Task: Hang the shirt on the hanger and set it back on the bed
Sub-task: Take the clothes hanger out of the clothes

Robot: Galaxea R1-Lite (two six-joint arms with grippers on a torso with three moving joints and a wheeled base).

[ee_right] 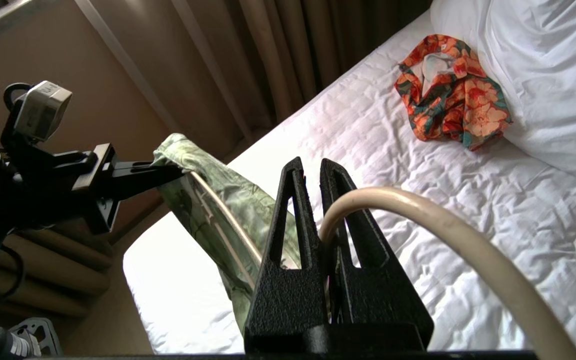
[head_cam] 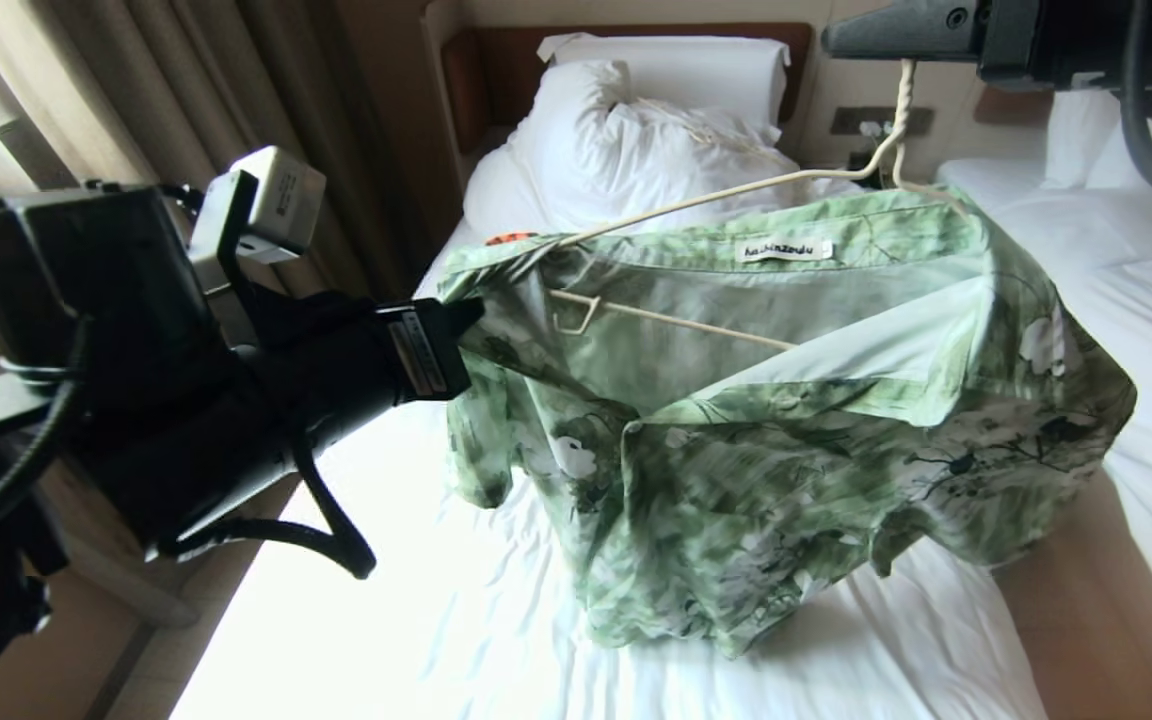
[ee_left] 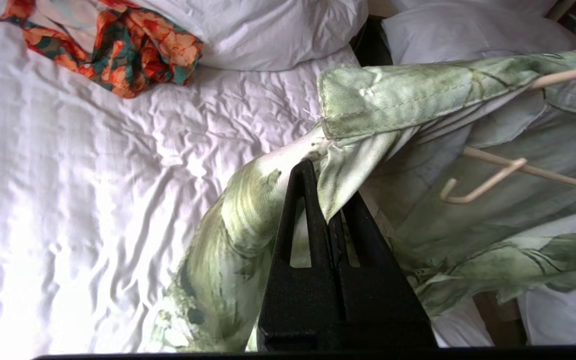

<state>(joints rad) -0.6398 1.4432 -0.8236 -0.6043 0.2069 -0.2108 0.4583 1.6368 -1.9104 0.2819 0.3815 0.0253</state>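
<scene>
From the head view you have the light green short-sleeved shirt with darker branch print and white flowers [head_cam: 786,420] hanging in the air above the single bed with its wrinkled white sheet [head_cam: 496,640], draped over the thin cream wire hanger [head_cam: 736,190]. Your right gripper [head_cam: 901,45] sits directly above the garment, clamped on the hanger's twisted hook, while your left gripper [head_cam: 466,320] reaches in level and pinches the shoulder edge of the shirt at the hanger's end. A big white pillow [head_cam: 636,130] lies beyond both grippers, against the dark brown headboard [head_cam: 496,70]. In the left wrist view, your left gripper [ee_left: 325,200] is closed on a fold of the shirt [ee_left: 418,100], the hanger [ee_left: 488,175] just beyond it and a crumpled orange-and-green floral garment [ee_left: 128,45] well apart on the bed [ee_left: 93,175]. In the right wrist view, your right gripper [ee_right: 313,175] is closed on the hanger's hook [ee_right: 418,220], the shirt [ee_right: 218,200] hanging beneath and the left gripper [ee_right: 178,170] holding its far end.
</scene>
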